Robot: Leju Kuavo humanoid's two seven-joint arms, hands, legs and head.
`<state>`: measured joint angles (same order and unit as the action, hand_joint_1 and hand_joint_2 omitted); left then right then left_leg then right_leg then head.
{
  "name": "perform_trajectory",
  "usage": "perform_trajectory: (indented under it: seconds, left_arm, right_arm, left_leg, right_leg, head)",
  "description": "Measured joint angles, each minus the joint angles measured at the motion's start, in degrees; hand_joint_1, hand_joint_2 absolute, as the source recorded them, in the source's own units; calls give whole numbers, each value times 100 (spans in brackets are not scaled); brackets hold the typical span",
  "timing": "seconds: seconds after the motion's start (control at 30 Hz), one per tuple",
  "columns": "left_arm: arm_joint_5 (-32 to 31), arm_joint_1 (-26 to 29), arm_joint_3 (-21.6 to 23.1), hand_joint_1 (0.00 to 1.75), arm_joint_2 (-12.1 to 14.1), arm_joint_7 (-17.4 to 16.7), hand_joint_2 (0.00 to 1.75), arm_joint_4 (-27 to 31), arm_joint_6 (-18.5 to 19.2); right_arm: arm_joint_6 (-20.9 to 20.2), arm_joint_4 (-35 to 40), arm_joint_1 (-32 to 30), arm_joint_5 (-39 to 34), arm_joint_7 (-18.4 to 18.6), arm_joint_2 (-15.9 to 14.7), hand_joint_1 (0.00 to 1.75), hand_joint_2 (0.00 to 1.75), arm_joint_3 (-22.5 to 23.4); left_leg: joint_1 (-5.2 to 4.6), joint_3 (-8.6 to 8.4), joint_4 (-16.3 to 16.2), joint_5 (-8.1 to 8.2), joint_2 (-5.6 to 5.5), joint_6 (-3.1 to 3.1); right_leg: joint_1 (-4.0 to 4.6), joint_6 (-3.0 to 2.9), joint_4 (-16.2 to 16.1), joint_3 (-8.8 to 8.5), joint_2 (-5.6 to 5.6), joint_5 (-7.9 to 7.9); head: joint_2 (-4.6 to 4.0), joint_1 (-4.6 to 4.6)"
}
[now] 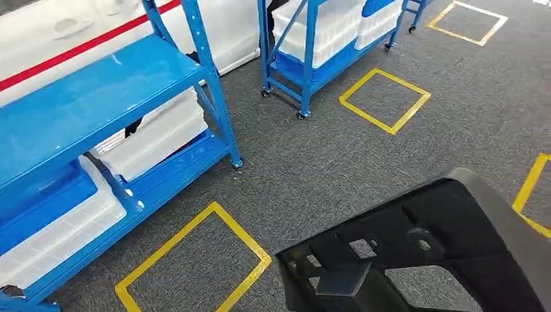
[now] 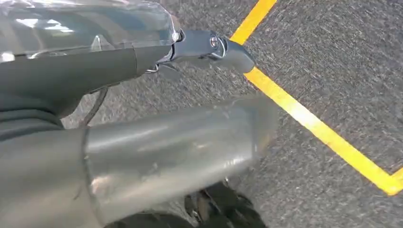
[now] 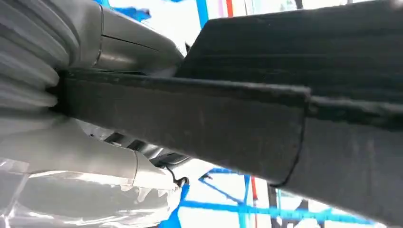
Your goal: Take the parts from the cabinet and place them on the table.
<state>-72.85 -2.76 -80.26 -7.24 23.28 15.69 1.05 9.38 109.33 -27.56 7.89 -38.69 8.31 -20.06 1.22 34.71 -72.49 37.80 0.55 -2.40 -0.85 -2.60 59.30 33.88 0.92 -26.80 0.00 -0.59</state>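
A large black plastic part (image 1: pixel 455 221) with ribs and cut-outs fills the lower right of the head view, held above the grey carpet. Close up, my right hand (image 3: pixel 71 142) grips the black part (image 3: pixel 214 118), clamping its flat edge between the thumb and the fingers. My left hand (image 2: pixel 166 142) hangs over the carpet with nothing in it, its thumb and a dark finger (image 2: pixel 209 45) stretched out apart. The blue cabinet rack (image 1: pixel 97 91) stands at the left, and its top shelf is bare.
White crates (image 1: pixel 156 136) sit on the rack's lower shelves. A second blue wheeled rack (image 1: pixel 305 65) with white crates stands at the back. Yellow tape squares (image 1: pixel 195 260) (image 1: pixel 384 99) mark the grey carpet, and a yellow line (image 2: pixel 309 123) runs under my left hand.
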Motion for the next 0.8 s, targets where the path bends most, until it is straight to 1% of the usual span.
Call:
perform_trajectory:
  seconds: [0.03,0.07,0.1,0.13,0.17,0.2,0.23,0.27,0.3,0.33,0.37,0.4,0.43,0.47,0.5,0.53,0.57,0.6,0.63,0.67,0.7,0.73,0.77,0.8]
  left_arm:
    - [0,13,0,0,13,-2,0,0,0]
    - [-2,18,0,0,20,-9,0,0,-2]
    - [-2,16,0,0,24,-9,0,0,-4]
    - [-7,12,0,0,31,-9,0,0,-7]
    - [-22,14,0,0,44,-9,0,0,-7]
    - [-41,16,-2,0,85,-9,0,0,-9]
    - [-50,26,-2,0,88,-7,0,-2,-11]
    - [-55,29,-2,0,114,-9,0,-2,-15]
    - [-57,20,-2,0,129,-9,0,-2,-15]
    - [-61,7,-2,0,140,-9,0,-2,-15]
    - [-61,-2,-2,0,140,-7,0,-2,-15]
    - [-63,-9,-2,0,138,-4,0,-2,-15]
    - [-66,-2,-2,0,138,0,0,-2,-15]
    - [-70,12,-2,0,138,-2,0,-2,-15]
    - [-70,30,-2,0,138,-2,0,-2,-15]
    - [-70,37,-2,0,138,-2,0,-2,-15]
    - [-70,32,-2,0,138,-2,0,-2,-15]
    - [-70,23,-2,0,138,0,0,-2,-15]
    - [-70,14,-2,0,138,7,0,-2,-15]
    - [-70,6,-2,0,138,9,0,-2,-15]
    - [-70,2,-2,0,142,11,0,-2,-9]
    - [-70,8,-4,0,158,11,0,-2,-7]
    - [-70,-1,-2,0,157,17,0,-2,0]
    - [-70,-18,-2,0,157,15,0,-2,2]
  right_arm:
    - [9,0,-19,17,0,0,175,175,7]
    - [31,2,-43,44,0,0,175,175,18]
    - [42,11,-62,70,0,0,175,175,26]
    - [48,29,-73,98,0,0,175,175,28]
    - [59,57,-79,120,0,0,175,175,28]
    - [63,83,-79,146,0,0,175,175,30]
    - [63,96,-71,166,0,-2,175,175,31]
    - [70,98,-81,175,0,2,175,175,33]
    - [70,101,-97,175,0,0,175,175,39]
    - [74,124,-123,175,0,2,175,175,48]
    - [79,151,-134,175,0,2,175,175,50]
    - [79,162,-143,175,-2,0,175,175,59]
    - [79,179,-128,175,-2,0,175,175,66]
    - [79,179,-127,175,0,-2,175,175,70]
    - [81,177,-138,177,0,-2,175,175,74]
    - [81,177,-142,177,0,-2,175,175,76]
    - [81,177,-146,179,0,-2,175,175,81]
    - [85,179,-152,199,0,-2,175,175,85]
    - [90,179,-153,210,0,-2,175,175,90]
    - [98,179,-153,219,0,-2,175,175,94]
    - [105,186,-148,243,-2,-2,175,175,96]
    - [116,192,-149,269,0,-2,175,175,103]
    - [125,208,-159,278,-2,0,175,175,109]
    - [125,227,-169,282,-2,2,175,175,120]
  left_leg:
    - [-1,128,-263,26,-10,10]
    - [-5,117,-228,-74,-17,34]
    - [-11,-25,91,-310,-29,70]
    - [-20,-257,588,-595,-75,115]
    - [-34,-492,1096,-847,-227,164]
    - [-46,-612,1387,-855,-597,222]
    - [-48,-617,1503,-860,-663,246]
    - [-80,-602,1491,-853,-593,247]
    - [-95,-605,1492,-851,-539,263]
    - [-112,-633,1527,-882,-479,294]
    - [-58,-665,1679,-971,-391,318]
    - [-58,-706,1724,-1010,-286,336]
    - [-63,-698,1744,-1027,-198,369]
    - [-78,-685,1742,-1026,-94,369]
    - [-87,-669,1740,-1023,8,371]
    - [-89,-646,1734,-1018,104,368]
    - [-88,-640,1728,-1014,191,362]
    - [-81,-640,1715,-1002,266,344]
    - [-71,-643,1694,-983,341,316]
    - [-63,-644,1651,-953,402,277]
    - [-66,-670,1593,-918,453,234]
    - [-106,-640,1542,-870,494,187]
    - [-103,-653,1546,-866,520,157]
    - [-90,-674,1545,-857,569,124]
  right_leg:
    - [21,-13,5,12,77,9]
    - [39,-15,7,13,150,11]
    - [55,-15,11,8,236,14]
    - [66,-15,18,-4,315,16]
    - [67,-8,21,-15,379,21]
    - [43,10,21,11,422,33]
    - [50,49,49,45,505,56]
    - [10,94,46,82,566,85]
    - [-18,134,20,99,642,105]
    - [-25,186,-10,103,708,139]
    - [9,221,12,99,734,146]
    - [33,201,143,173,402,26]
    - [49,205,474,342,165,-234]
    - [46,218,902,540,53,-476]
    - [33,235,1298,716,-1,-658]
    - [16,257,1581,838,-25,-746]
    - [-5,273,1615,831,-44,-695]
    - [-29,294,1380,678,-75,-535]
    - [-52,310,928,396,-123,-321]
    - [-62,324,397,57,-250,-133]
    - [-52,302,9,-145,-525,-180]
    - [-18,235,22,-143,-553,-167]
    - [-4,186,52,-137,-451,-179]
    - [11,155,53,-116,-409,-181]
  head:
    - [0,0]
    - [0,4]
    - [0,0]
    - [0,4]
    - [0,0]
    - [-2,19]
    - [0,26]
    - [0,11]
    - [0,9]
    - [0,7]
    - [0,20]
    - [-2,22]
    - [0,48]
    - [0,50]
    - [0,48]
    - [0,48]
    - [0,50]
    - [0,50]
    - [-2,50]
    - [0,50]
    - [0,55]
    - [0,48]
    - [0,9]
    - [0,15]
